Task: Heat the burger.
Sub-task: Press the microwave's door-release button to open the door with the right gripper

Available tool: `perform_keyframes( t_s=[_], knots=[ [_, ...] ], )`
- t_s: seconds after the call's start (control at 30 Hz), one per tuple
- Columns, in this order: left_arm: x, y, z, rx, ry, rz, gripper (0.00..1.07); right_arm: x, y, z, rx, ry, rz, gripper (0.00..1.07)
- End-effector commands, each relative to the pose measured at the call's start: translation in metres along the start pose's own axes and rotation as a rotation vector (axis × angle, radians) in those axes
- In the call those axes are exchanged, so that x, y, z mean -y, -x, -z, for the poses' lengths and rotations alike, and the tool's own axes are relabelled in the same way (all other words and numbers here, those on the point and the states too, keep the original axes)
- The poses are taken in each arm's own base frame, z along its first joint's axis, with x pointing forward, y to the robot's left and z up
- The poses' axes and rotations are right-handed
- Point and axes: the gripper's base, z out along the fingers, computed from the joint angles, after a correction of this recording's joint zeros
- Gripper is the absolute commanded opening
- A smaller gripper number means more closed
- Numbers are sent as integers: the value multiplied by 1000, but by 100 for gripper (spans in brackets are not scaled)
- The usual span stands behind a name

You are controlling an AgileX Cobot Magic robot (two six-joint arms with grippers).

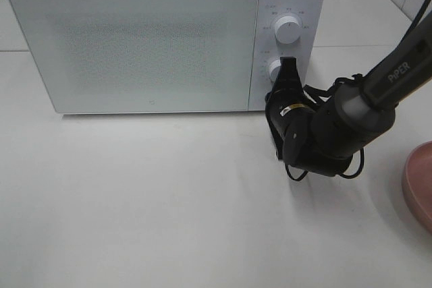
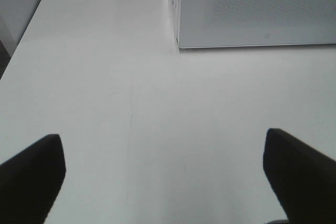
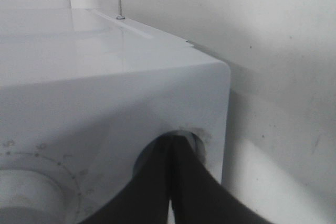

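Note:
The burger is out of view. The white microwave (image 1: 135,38) stands at the back of the table with its door closed. My right gripper (image 1: 289,63) is shut, its black fingers pressed together with nothing between them. Its tips rest against the lower knob (image 1: 275,68) on the microwave's control panel. In the right wrist view the shut right gripper (image 3: 171,141) points at that knob's round edge (image 3: 198,139). My left gripper (image 2: 163,145) is open and empty above bare table, a little in front of the microwave's front lower corner (image 2: 181,43).
An upper knob (image 1: 288,30) sits above the lower one on the panel. A round pink plate (image 1: 418,183) lies at the table's right edge, partly cut off. The right arm (image 1: 364,99) reaches in from the upper right.

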Motion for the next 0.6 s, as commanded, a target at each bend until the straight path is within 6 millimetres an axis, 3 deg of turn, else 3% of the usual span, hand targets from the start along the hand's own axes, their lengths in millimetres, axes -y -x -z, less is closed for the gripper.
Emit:
perform_keyframes(
  t_s=[0.03,0.33,0.6],
  knots=[
    [0,-1,2,29,0,6,94,-36,-6,-15,14,241,18,0],
    [0,-1,2,29,0,6,94,-40,-6,-17,40,284,28,0],
    [0,-1,2,29,0,6,94,-35,-8,-18,19,218,28,0]
  ],
)
